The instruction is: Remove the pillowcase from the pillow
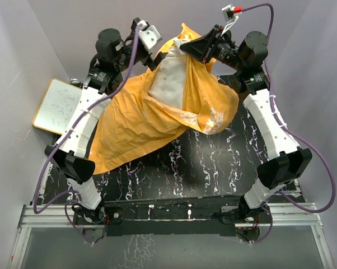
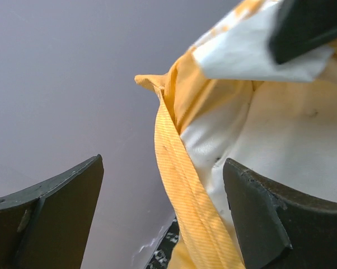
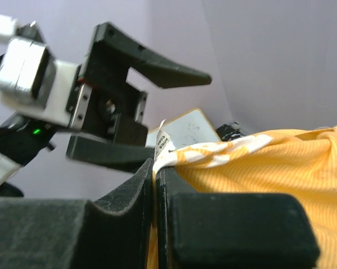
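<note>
Over the black marbled tabletop (image 1: 202,168), your right gripper (image 3: 155,171) clamps the bright orange fabric pillowcase (image 1: 135,117) by its hem, 3 o'clock of your open-fingered left gripper (image 2: 163,217).

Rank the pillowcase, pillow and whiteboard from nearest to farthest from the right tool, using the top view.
1. pillowcase: its edge is pinched in the right tool.
2. pillow: beside the tool, inside the case.
3. whiteboard: far off on the left side.

Both my arms stretch forward, wrists angled inward; left gripper (image 2: 163,162) gapes open, right gripper (image 3: 155,168) clamps the pillowcase (image 1: 135,123)
</note>
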Robot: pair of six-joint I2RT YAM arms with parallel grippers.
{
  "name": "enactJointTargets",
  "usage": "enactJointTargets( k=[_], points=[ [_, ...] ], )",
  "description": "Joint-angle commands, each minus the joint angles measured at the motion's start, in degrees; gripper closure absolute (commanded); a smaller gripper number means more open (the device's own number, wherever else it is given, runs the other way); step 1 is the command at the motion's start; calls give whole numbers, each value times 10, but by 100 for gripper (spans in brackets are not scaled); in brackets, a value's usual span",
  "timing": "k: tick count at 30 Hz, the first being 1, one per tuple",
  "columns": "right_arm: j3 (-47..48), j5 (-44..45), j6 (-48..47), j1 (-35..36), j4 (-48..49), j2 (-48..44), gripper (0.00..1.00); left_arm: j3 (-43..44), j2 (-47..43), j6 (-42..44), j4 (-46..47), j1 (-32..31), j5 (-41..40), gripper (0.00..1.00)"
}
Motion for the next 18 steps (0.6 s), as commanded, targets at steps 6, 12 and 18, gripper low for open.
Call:
enactJointTargets(
  k=[6,12,18],
  points=[
    [-12,-109,62,3,132,-55,92,14,5,-130,108,30,305,20],
    [-12,-123,79,8,147,-48,92,-3,6,-90,94,6,314,23],
    [-19,-131,80,23,146,-48,92,20,40,-99,119,-7,312,24]
  ],
)
